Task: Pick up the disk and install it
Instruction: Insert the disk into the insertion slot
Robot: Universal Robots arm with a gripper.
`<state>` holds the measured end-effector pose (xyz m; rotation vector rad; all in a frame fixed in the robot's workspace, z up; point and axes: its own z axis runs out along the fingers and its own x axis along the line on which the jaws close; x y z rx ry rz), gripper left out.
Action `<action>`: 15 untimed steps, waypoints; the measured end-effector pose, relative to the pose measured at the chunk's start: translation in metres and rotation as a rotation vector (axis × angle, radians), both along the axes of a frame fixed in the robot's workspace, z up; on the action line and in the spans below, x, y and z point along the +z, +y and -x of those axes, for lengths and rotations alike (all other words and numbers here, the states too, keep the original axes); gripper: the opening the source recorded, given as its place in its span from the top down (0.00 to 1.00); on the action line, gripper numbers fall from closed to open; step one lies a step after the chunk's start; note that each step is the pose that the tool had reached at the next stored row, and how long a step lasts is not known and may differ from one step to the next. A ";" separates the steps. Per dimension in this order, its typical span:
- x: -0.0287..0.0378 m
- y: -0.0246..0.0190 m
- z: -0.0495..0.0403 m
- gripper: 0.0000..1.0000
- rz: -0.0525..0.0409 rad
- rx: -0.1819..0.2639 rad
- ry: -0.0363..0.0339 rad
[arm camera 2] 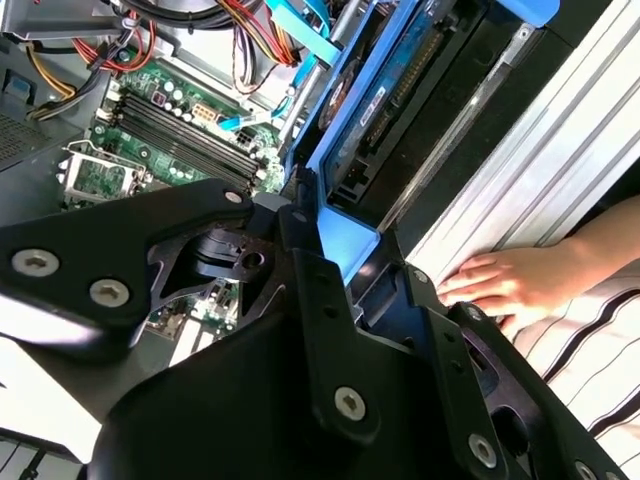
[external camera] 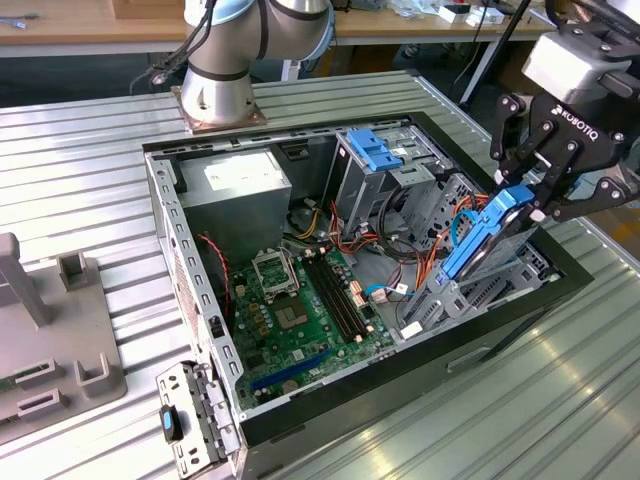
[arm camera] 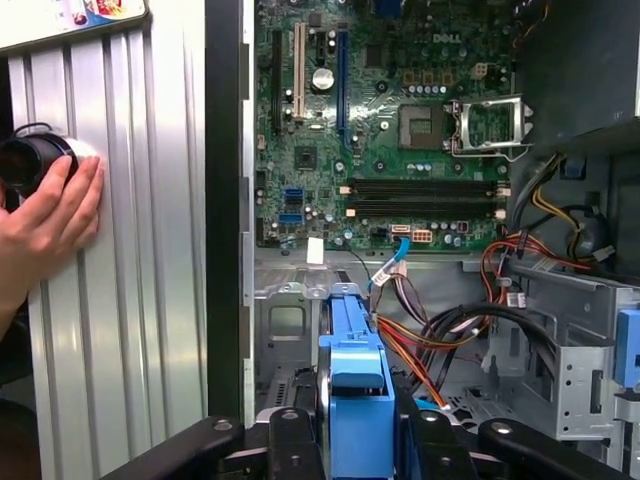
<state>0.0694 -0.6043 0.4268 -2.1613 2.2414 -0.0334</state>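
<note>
At the exterior view's left, a grey fixture (external camera: pixel 50 340) is set on the ribbed metal table (external camera: pixel 90 170), well apart from the work. The arm's base (external camera: pixel 220 95) is bolted to that table just behind the open computer case (external camera: pixel 190 300). The case is laid on its side with the panel off, apparently so that its inside can be reached from above. Within it, a grey power supply (external camera: pixel 235 185) is seen near the base. The green motherboard (external camera: pixel 300 310) is exposed across the floor of the case. Further right, a drive cage (external camera: pixel 375 155) with a blue tab is mounted beside a tangle of cables.

At the case's right end, the disk (external camera: pixel 480 240) is held on edge and tilted. Its lower end is dipped into the metal bay there, while its upper end is raised above the case wall. The gripper (external camera: pixel 527 197) is closed on the top of the blue carrier frame, the fingers pressed against both sides of it. The grip seems chosen so that the drive can be slid lengthwise into the bay. Whether the disk is seated cannot be told.

In the first wrist view the disk (arm camera: pixel 358 390) is lined up with the bay below. A person's hand (arm camera: pixel 45 225) is laid flat on the table just outside the case wall, perhaps to steady a small black object there.
</note>
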 end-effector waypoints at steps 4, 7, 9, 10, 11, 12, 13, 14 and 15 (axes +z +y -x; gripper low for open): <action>-0.0122 -0.0027 0.0000 0.63 0.0001 -0.002 0.0000; -0.0162 -0.0035 0.0000 0.63 0.0002 -0.003 0.0000; -0.0183 -0.0039 0.0000 0.63 0.0001 -0.003 0.0000; -0.0196 -0.0041 0.0000 0.63 0.0001 -0.004 0.0000; -0.0209 -0.0044 0.0000 0.63 0.0001 -0.004 0.0000; -0.0223 -0.0047 0.0000 0.63 0.0001 -0.004 0.0000; -0.0231 -0.0048 0.0000 0.63 0.0002 -0.004 0.0000; -0.0239 -0.0050 0.0000 0.63 0.0001 -0.005 0.0000; -0.0249 -0.0051 0.0000 0.63 0.0001 -0.005 0.0000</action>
